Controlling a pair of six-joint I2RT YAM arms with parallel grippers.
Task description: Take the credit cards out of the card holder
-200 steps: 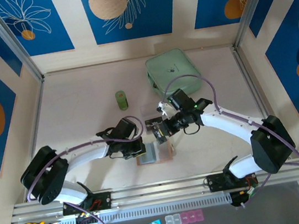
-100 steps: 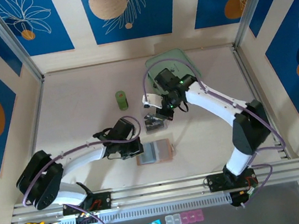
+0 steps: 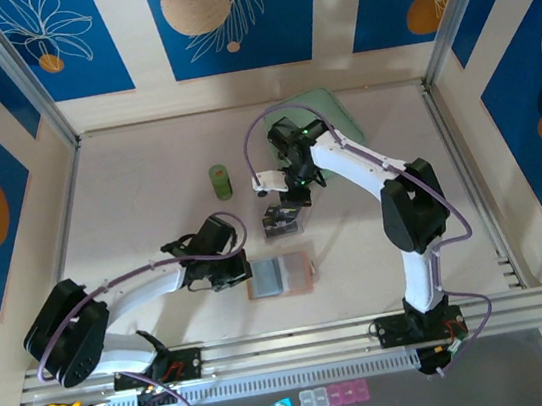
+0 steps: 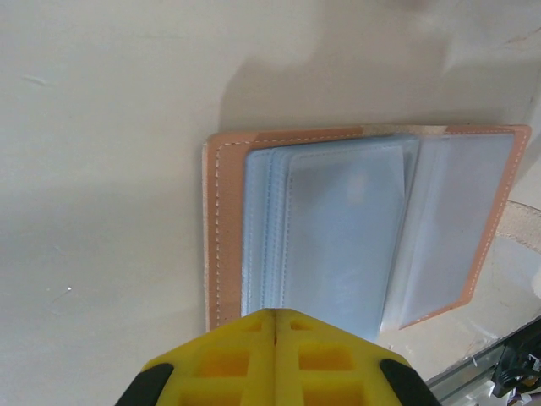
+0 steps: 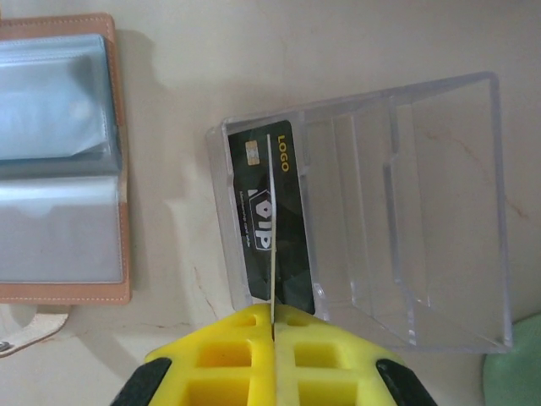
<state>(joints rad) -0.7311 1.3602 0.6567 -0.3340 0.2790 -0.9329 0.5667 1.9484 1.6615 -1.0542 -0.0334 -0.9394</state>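
Card holder [image 3: 279, 275] lies opened flat on the desk [image 3: 154, 230], near the front edge between the two arms. Its long axis runs 9 to 3 o'clock in the overhead view, tan rim outward and grey-blue sleeves facing up. The left jaws are clenched with nothing between them and sit at the 9 o'clock end of the card holder. In the left wrist view they hang over the edge of the stacked sleeves, though whether they press on it cannot be told. The right jaws are also closed tight, off toward 12 o'clock from the holder, above a clear plastic box [image 5: 406, 211] that stands just beyond it. A black credit card [image 5: 266, 216] with yellow lettering stands in the box's end compartment, the one nearest the holder. Its lower end runs under the right jaws, and whether they pinch it or merely hover over it cannot be told. No printed face shows through the sleeves in either wrist view, so whether more credit cards remain inside is unclear. As a judgement, the left arm is the nearer one and is placed to pin the holder, while the right jaws would have to travel back toward 6 o'clock to reach a sleeve.
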